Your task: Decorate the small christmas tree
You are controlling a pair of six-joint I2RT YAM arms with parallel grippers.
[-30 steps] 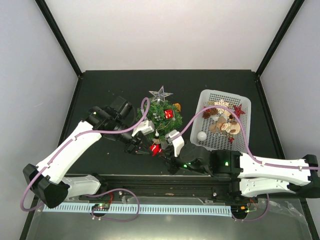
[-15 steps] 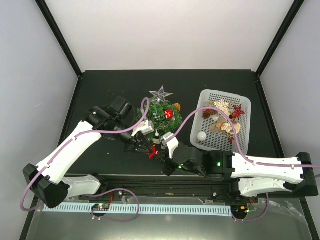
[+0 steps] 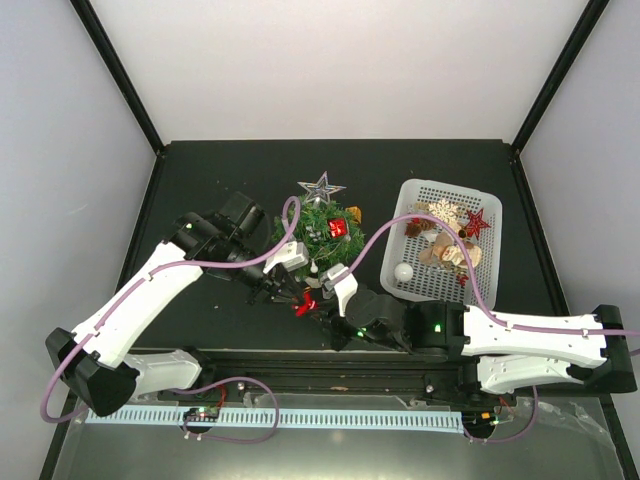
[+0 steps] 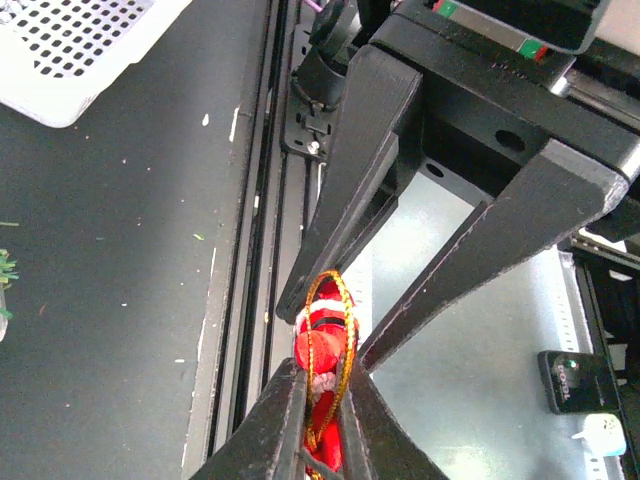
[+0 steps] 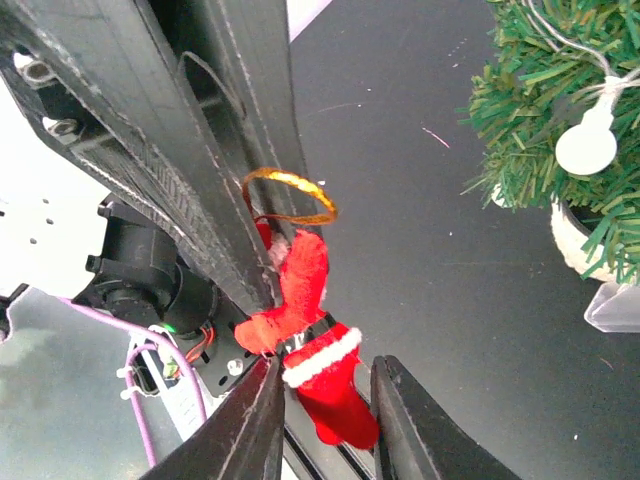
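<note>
Your left arm (image 3: 140,300) and right arm (image 3: 530,335) wear white shells over black joints and black bases. A lavender cable (image 3: 230,264) trails along each, and small green lights (image 3: 434,326) glow at the joints. On your right gripper (image 4: 325,338) the fingers (image 4: 365,140) are matte black tapering wedges, with a round hole in the body behind them, a silver screw (image 4: 316,147) and green and red tags (image 4: 445,8).

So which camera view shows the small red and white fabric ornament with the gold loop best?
The right wrist view: the small red and white fabric ornament shows there almost whole, with loop, belt and white trim. In the left wrist view it shows foreshortened behind its loop. In the top external view it is a tiny red spot.
</note>
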